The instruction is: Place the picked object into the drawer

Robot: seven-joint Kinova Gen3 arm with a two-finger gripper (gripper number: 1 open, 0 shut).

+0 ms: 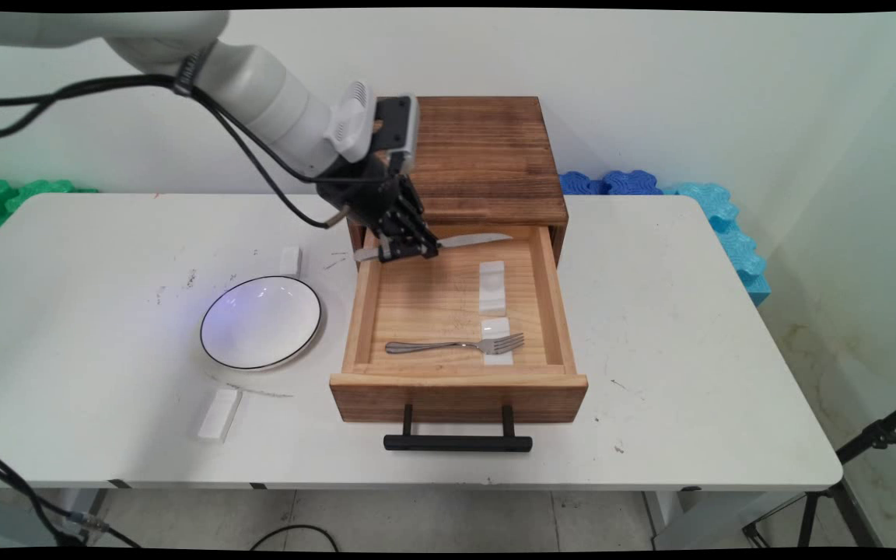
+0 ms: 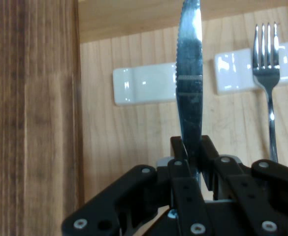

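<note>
My black gripper (image 1: pixel 407 249) is shut on a silver table knife (image 1: pixel 467 240) and holds it level over the back left part of the open wooden drawer (image 1: pixel 456 385). In the hand view the knife blade (image 2: pixel 190 83) runs straight up from between the fingers, over an empty white cutlery rest (image 2: pixel 144 84). A second white rest (image 2: pixel 237 70) carries the tines of a silver fork (image 2: pixel 267 54). In the main view the fork (image 1: pixel 456 344) lies near the drawer's front, its tines on the nearer rest (image 1: pixel 497 350); the empty rest (image 1: pixel 491 285) sits behind it.
The drawer belongs to a wooden cabinet (image 1: pixel 483 155) at the table's back. A white bowl with a dark rim (image 1: pixel 261 321) stands left of the drawer. Two more white rests lie on the table, one behind the bowl (image 1: pixel 290 260) and one near the front edge (image 1: pixel 219 414).
</note>
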